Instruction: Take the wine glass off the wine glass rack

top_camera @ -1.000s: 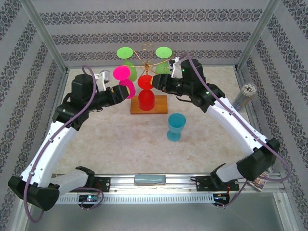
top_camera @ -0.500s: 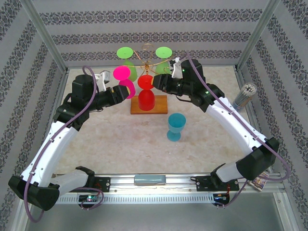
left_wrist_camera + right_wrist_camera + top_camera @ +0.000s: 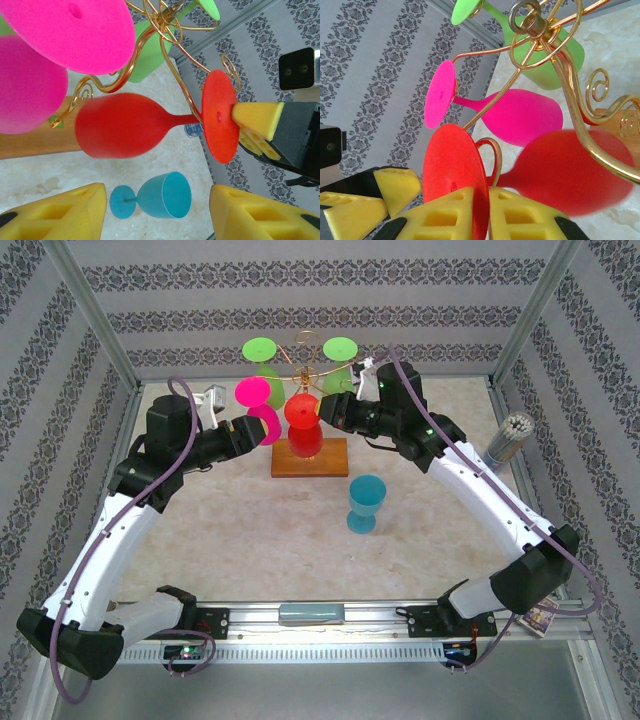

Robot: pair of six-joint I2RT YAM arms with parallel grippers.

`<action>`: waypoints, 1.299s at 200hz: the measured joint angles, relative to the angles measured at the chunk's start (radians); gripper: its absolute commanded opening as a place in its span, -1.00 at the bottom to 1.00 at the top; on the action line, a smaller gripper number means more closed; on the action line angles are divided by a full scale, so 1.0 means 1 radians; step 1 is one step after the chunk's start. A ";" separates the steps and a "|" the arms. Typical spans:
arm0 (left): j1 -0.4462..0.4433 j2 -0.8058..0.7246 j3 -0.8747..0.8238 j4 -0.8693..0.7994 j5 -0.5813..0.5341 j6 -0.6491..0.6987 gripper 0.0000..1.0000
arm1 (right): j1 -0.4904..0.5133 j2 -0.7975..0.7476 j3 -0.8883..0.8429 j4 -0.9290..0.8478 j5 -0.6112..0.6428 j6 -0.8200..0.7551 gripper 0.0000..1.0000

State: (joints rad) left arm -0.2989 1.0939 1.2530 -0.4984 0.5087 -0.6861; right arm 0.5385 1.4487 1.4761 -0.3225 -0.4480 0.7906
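Note:
The wine glass rack (image 3: 305, 358) is gold wire on a brown wooden base (image 3: 337, 456), its scroll arms close up in the left wrist view (image 3: 167, 30) and the right wrist view (image 3: 545, 35). A red wine glass (image 3: 304, 425) hangs upside down from it, with its bowl (image 3: 575, 170) blurred. My right gripper (image 3: 326, 412) (image 3: 487, 192) is shut on the rim of that glass's red foot (image 3: 452, 167) (image 3: 218, 116). My left gripper (image 3: 250, 432) (image 3: 157, 200) stands open beside a pink glass (image 3: 258, 408), nothing between its fingers.
Two green glasses (image 3: 262, 350) (image 3: 340, 350) hang at the rack's back. A blue glass (image 3: 365, 502) (image 3: 160, 196) stands upright on the table in front of the base. A grey bristly cylinder (image 3: 508, 440) stands at the right edge. Frame posts rise at the corners.
My right gripper's fingers have closed onto the red glass's foot, and the red bowl has swung up a little. The left arm has not moved.

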 measured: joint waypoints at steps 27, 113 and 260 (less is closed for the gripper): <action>0.000 0.000 0.000 0.000 0.000 -0.002 0.14 | 0.000 0.000 0.000 0.018 -0.014 0.007 -0.86; 0.000 -0.002 0.000 0.013 0.000 -0.003 0.14 | -0.013 0.000 0.000 0.039 -0.042 0.045 -1.00; 0.000 -0.009 -0.001 0.013 0.008 -0.003 0.14 | -0.053 0.021 -0.017 0.180 -0.116 0.234 -1.00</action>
State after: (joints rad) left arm -0.2985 1.0847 1.2522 -0.4850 0.5163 -0.6895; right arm 0.4858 1.4696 1.4593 -0.1429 -0.5644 1.0245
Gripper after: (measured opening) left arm 0.570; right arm 0.055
